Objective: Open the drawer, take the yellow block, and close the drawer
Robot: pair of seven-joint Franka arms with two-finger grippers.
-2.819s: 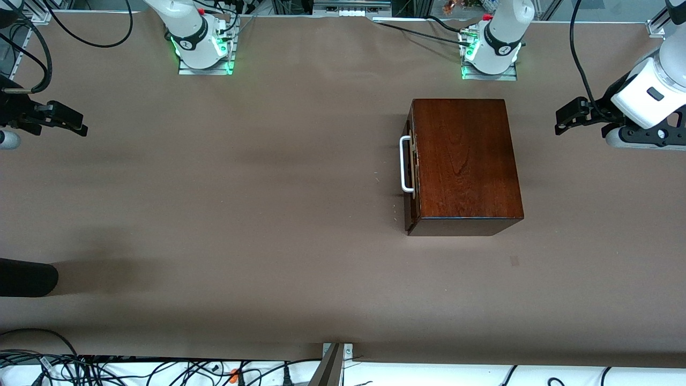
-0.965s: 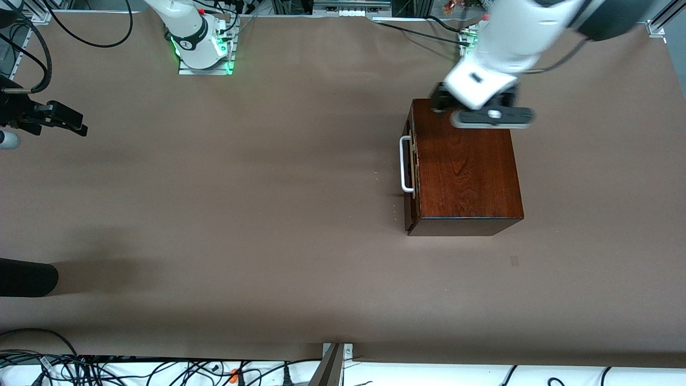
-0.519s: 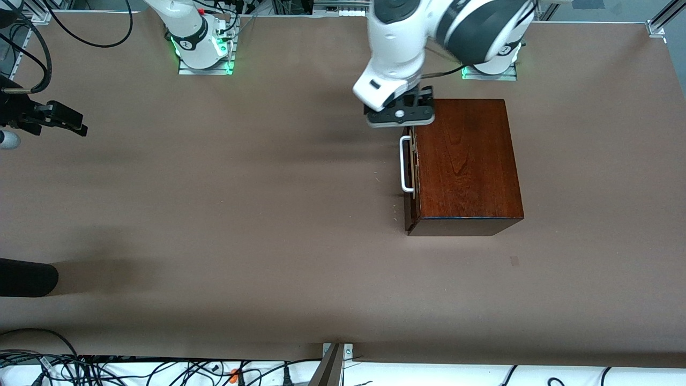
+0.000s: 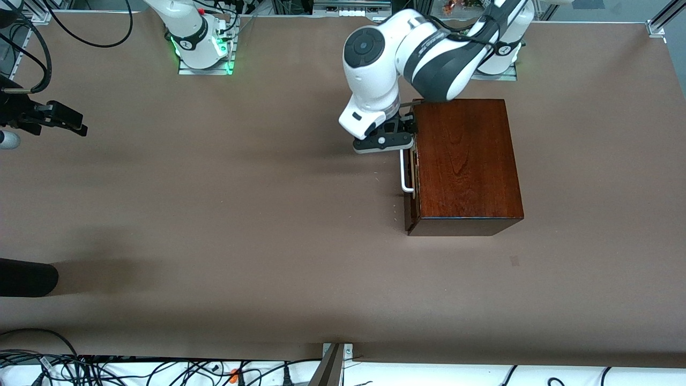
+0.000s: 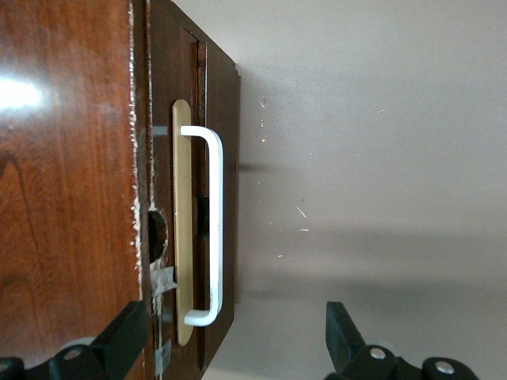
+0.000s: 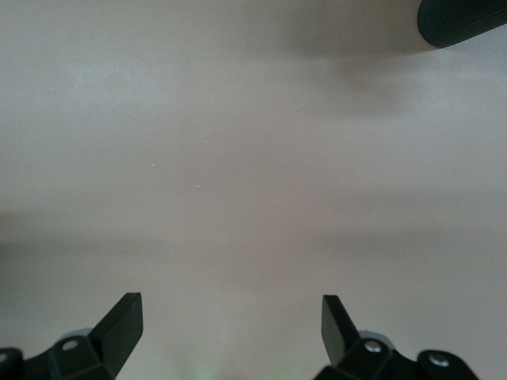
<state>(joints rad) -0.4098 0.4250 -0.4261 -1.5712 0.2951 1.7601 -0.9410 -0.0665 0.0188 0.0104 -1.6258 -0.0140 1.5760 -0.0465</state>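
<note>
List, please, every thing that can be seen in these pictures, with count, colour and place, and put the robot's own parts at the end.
table: one, brown cover, carries everything.
wooden box: one, glossy dark mahogany, toward the left arm's end of the table.
drawer: one, dark reddish-brown front, in the box, closed.
handle: one, white bar, on the drawer front.
yellow block: none in view.
cables: several, black and white, along the table edge nearest the front camera.
dark cylinder: one, black, at the right arm's end of the table.
left gripper: one, black fingers, open, over the table beside the handle's end.
right gripper: one, black, open, waiting above the right arm's end of the table.
</note>
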